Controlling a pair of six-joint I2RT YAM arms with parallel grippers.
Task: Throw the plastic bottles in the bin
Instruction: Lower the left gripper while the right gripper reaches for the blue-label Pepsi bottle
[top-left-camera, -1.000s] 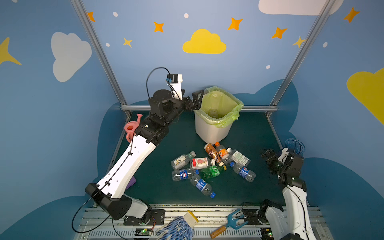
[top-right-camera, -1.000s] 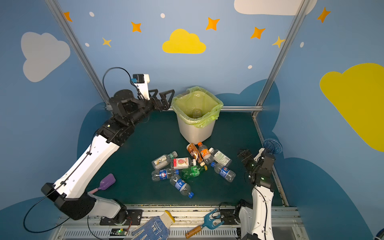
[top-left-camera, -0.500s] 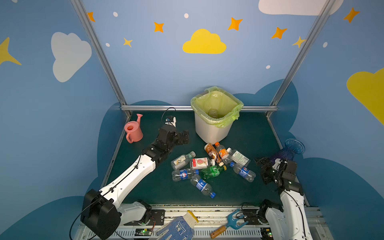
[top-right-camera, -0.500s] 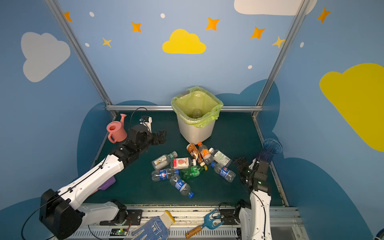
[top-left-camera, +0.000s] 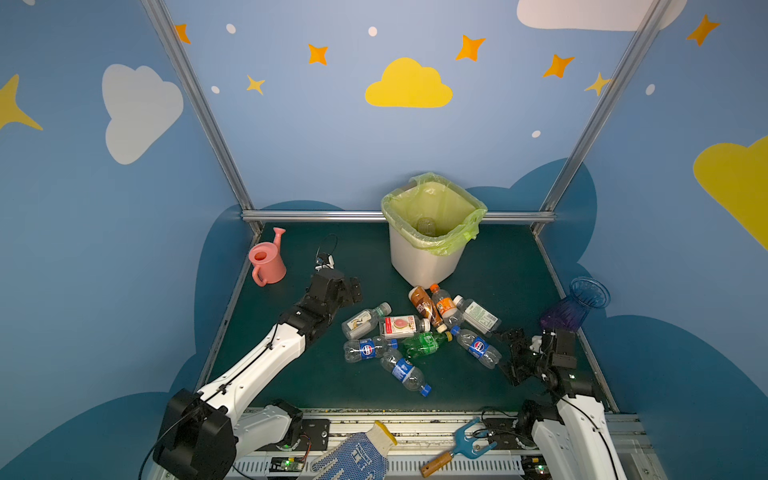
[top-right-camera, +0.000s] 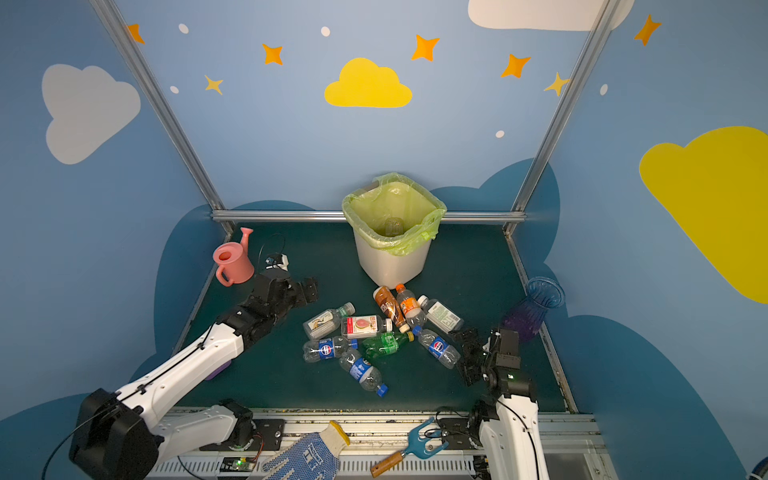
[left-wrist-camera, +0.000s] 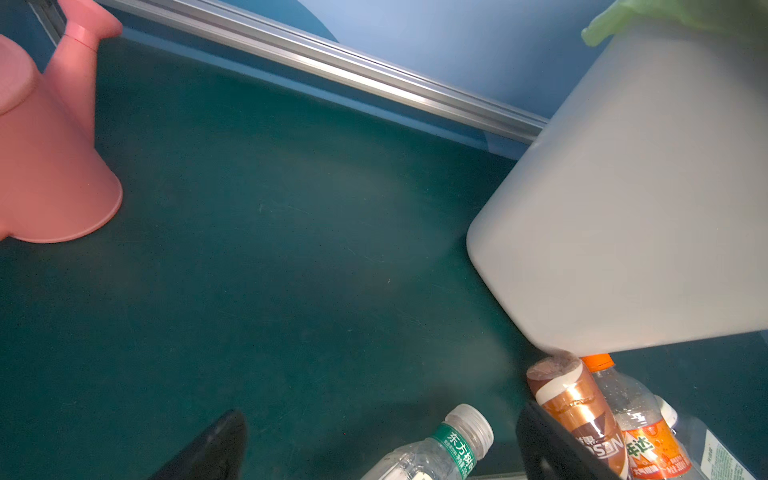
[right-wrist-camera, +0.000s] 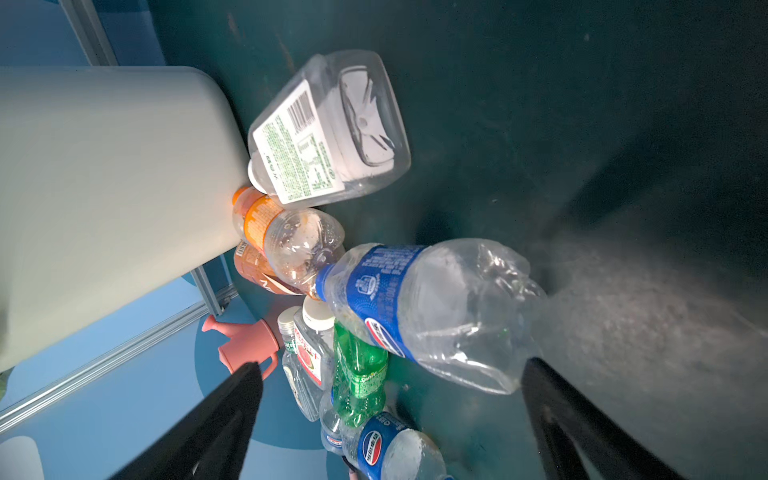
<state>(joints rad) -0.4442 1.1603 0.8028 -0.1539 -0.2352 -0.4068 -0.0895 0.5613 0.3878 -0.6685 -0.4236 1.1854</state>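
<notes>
In both top views the left gripper (top-left-camera: 352, 291) is hanging low over the green table (top-left-camera: 374, 257) between the pink watering can (top-left-camera: 266, 262) and the heap of plastic bottles (top-left-camera: 415, 332), its jaws spread wide and gripping nothing; the right gripper (top-left-camera: 510, 355) is sitting just beside the heap's right edge, equally spread and empty, with a crumpled blue-label bottle (top-left-camera: 478, 347) lying right in front of it and the blue-purple vase (top-left-camera: 579, 307) just beyond. The bin (top-left-camera: 424, 266) is standing at the back of the table, lined with a yellow-green bag, and one clear bottle (top-left-camera: 426, 226) is resting inside it — the rest are lying on the table in front. In the left wrist view the two dark fingers (left-wrist-camera: 216, 449) are standing far apart over bare table, a green-label bottle (left-wrist-camera: 451, 446) is lying near them, not gripped, and a brown bottle (left-wrist-camera: 575, 405) is lying right at the bin's foot. In the right wrist view the fingers (right-wrist-camera: 224, 415) are framing the blue-label bottle lying just ahead, not closed on it, while a flat white-label bottle (right-wrist-camera: 324, 137) and an orange-label bottle (right-wrist-camera: 286, 232) are lying beside the bin wall
</notes>
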